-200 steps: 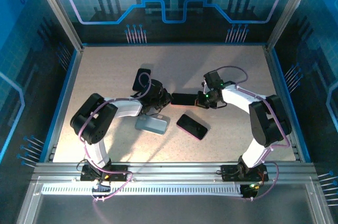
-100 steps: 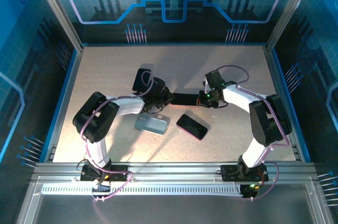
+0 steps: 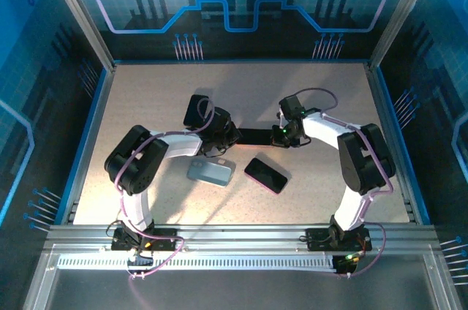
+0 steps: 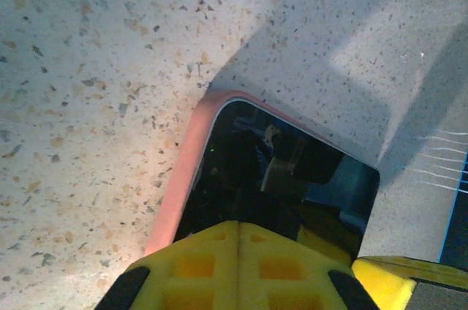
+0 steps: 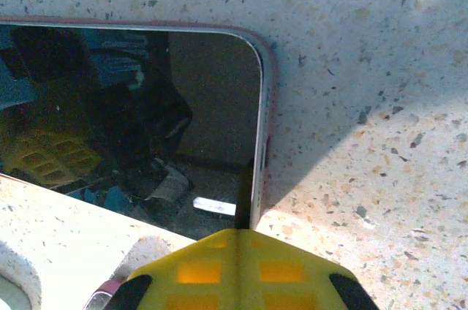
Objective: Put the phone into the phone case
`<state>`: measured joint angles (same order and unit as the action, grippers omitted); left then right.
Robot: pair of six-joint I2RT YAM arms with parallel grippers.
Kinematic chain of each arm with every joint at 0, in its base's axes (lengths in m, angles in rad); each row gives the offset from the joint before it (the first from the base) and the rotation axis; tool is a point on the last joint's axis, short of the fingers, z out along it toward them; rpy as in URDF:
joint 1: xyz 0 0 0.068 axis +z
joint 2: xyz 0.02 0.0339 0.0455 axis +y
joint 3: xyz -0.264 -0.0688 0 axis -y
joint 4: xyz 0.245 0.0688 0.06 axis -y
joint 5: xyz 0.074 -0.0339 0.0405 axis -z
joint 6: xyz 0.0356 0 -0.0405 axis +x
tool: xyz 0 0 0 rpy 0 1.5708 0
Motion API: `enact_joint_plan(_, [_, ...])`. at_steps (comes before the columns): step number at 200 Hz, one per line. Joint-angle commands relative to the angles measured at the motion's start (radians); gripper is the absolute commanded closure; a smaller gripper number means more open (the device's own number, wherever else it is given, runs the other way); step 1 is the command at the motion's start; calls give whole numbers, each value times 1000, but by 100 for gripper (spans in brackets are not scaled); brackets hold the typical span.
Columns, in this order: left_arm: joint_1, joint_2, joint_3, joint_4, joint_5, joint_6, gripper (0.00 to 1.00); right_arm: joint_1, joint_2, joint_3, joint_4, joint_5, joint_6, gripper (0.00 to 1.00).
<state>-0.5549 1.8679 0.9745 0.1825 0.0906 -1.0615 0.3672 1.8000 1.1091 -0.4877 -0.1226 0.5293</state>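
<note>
A black-screened phone (image 3: 253, 135) lies flat mid-table, ringed by a thin pink phone case rim (image 4: 187, 171). The same rim (image 5: 271, 98) runs round the phone's corner (image 5: 161, 98) in the right wrist view. My left gripper (image 3: 232, 134) is shut, and its yellow tips (image 4: 238, 225) rest over the phone's left end (image 4: 241, 171). My right gripper (image 3: 277, 136) is also shut, its closed tips (image 5: 235, 232) at the phone's right end by the silver edge. Neither gripper has anything between its fingers.
A grey-blue case-like slab (image 3: 210, 172) lies in front of the left gripper. A second black phone (image 3: 265, 175) lies tilted beside it. The speckled table (image 3: 146, 105) is bounded by blue walls and a metal rail at the near edge.
Both grippers have stayed nearly in place with the phone between them. The right gripper has edged slightly left. The jaws stayed shut.
</note>
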Motion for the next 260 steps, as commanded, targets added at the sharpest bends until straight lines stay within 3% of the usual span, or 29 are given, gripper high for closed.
enact_joint_plan(1, [-3,23,26,-34,-12,38,100,46,83,13,-36,58,-29,100])
enact_joint_plan(59, [9,39,-7,-31,-10,42,100,123,169,37,-105,122,-44,100])
enact_joint_plan(146, [44,28,-75,10,-6,22,100,188,302,-6,-72,47,-3,100])
enact_joint_plan(190, [47,14,-81,4,-9,36,100,159,170,-10,-81,38,11,100])
enact_joint_plan(230, [46,4,-82,-22,-24,55,100,85,-11,76,-151,64,-19,100])
enact_joint_plan(260, [46,2,-84,-26,-35,57,100,43,-51,142,-167,58,-41,100])
